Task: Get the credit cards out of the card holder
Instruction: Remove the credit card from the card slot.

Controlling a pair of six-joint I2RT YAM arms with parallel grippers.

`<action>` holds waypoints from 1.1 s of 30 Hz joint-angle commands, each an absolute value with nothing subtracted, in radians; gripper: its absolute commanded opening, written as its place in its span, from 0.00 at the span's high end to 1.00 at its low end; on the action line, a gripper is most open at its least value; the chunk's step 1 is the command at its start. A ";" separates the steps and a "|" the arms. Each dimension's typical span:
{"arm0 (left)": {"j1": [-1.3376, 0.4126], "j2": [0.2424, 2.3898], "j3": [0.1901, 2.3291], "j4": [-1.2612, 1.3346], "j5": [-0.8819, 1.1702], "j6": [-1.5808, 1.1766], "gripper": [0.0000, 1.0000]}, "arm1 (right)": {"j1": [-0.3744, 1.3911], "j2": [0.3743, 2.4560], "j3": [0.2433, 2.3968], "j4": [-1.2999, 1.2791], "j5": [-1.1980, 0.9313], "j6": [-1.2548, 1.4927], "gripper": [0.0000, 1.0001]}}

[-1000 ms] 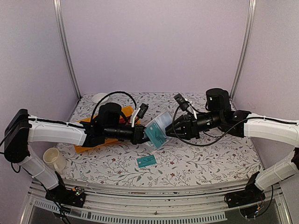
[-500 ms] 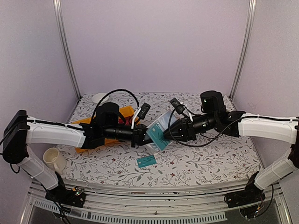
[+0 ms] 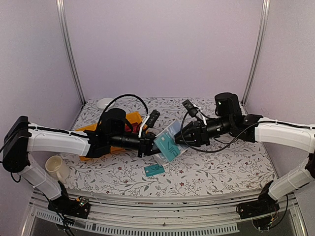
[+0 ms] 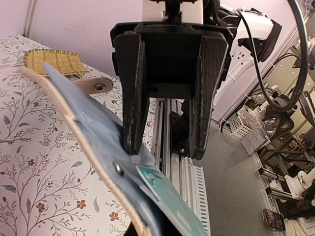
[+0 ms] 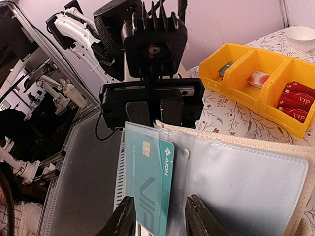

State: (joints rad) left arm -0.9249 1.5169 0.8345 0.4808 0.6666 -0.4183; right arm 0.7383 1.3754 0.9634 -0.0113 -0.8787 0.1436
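My left gripper [image 3: 149,144] is shut on one edge of the card holder [image 3: 170,137], a booklet of clear sleeves held in the air between the arms. From across, the left gripper [image 5: 153,110] shows clamping that edge. A teal credit card [image 5: 147,172] sticks partly out of a sleeve of the card holder [image 5: 246,182]. My right gripper [image 5: 160,221] stands open, one finger on each side of the card's lower end. The left wrist view shows the right gripper [image 4: 165,152] head-on, the card holder [image 4: 83,128] and the teal card [image 4: 172,201]. Another teal card [image 3: 154,169] lies on the table.
Yellow bins [image 5: 256,83] behind the left arm hold red cards [image 5: 295,103]; they also show as the yellow bins [image 3: 132,118] from above. A white bowl [image 3: 105,103] sits at the back left, a cream cup [image 3: 57,168] at the front left. A straw brush lies on the table.
My right gripper moved slightly left at the card holder, then drew back a little to the right. The holder and its teal card shifted slightly right and down in the left gripper.
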 commanded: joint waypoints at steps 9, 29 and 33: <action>-0.968 1.476 0.821 0.597 0.689 -0.355 1.00 | 0.786 1.409 0.937 0.079 -0.969 0.188 0.62; -0.968 1.480 0.843 0.541 0.613 -0.371 1.00 | 0.809 1.362 0.887 0.166 -1.020 0.255 0.86; -0.967 1.480 0.834 0.536 0.618 -0.364 1.00 | 0.803 1.353 0.884 0.166 -1.040 0.255 0.88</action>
